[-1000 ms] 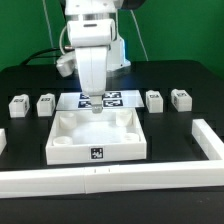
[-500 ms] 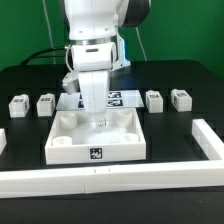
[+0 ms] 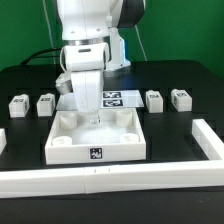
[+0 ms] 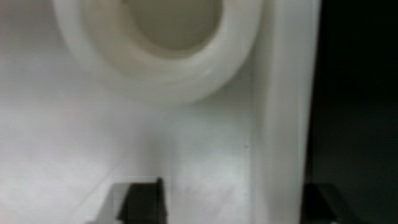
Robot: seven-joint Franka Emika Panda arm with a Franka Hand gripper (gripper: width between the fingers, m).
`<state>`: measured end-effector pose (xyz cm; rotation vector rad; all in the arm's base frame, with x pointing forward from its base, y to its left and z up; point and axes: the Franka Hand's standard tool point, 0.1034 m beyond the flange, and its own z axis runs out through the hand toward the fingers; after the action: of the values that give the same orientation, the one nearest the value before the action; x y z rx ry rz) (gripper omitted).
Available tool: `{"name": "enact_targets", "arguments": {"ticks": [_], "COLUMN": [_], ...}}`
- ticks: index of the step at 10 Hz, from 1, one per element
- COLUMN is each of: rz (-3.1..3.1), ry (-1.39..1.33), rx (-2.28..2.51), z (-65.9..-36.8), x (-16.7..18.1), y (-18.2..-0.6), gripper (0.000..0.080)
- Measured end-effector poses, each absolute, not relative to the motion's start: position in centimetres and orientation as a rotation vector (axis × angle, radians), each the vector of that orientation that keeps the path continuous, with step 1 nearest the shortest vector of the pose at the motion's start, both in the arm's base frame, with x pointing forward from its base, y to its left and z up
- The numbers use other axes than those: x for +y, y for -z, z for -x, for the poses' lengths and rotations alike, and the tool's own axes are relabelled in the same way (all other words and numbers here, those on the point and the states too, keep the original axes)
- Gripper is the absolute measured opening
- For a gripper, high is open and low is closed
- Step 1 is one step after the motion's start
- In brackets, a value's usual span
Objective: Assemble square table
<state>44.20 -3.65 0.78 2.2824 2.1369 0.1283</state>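
Note:
The square table top (image 3: 72, 150) is a white tray with a raised rim and a tag on its front wall, lying in the middle of the black table. My gripper (image 3: 97, 118) is down at the top's far rim, pointing straight down. In the wrist view my gripper (image 4: 231, 203) stands astride the rim wall (image 4: 281, 120), one fingertip (image 4: 135, 200) over the tray floor and the other outside the wall. A gap shows between the inner finger and the wall. A round corner socket (image 4: 228, 62) lies just beyond. Leg blocks (image 3: 18, 103) (image 3: 46, 103) (image 3: 153, 99) (image 3: 180, 98) stand in a row.
The marker board (image 3: 114, 99) lies flat behind the tray, partly hidden by the arm. A long white barrier wall (image 3: 100, 181) runs along the front and turns up the exterior view's right side (image 3: 209, 140). A green backdrop closes the back.
The arm has come down and shifted slightly toward the exterior view's left, bringing the fingers onto the tray's far rim. The jaws have narrowed.

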Motion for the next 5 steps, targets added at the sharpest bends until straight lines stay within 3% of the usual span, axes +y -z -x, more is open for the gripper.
{"name": "enact_targets", "arguments": {"ticks": [1, 2, 5], "rz": [-2.283, -2.284, -2.285], "ry": [-0.128, -0.127, -0.127], "rx": [2.137, 2.138, 2.137], "z": [-44.17, -44.15, -44.16], "x": [-3.65, -3.65, -3.66], "y": [-0.75, -0.72, -0.7], "gripper": [0.0203, 0.0077, 0.0051]}}
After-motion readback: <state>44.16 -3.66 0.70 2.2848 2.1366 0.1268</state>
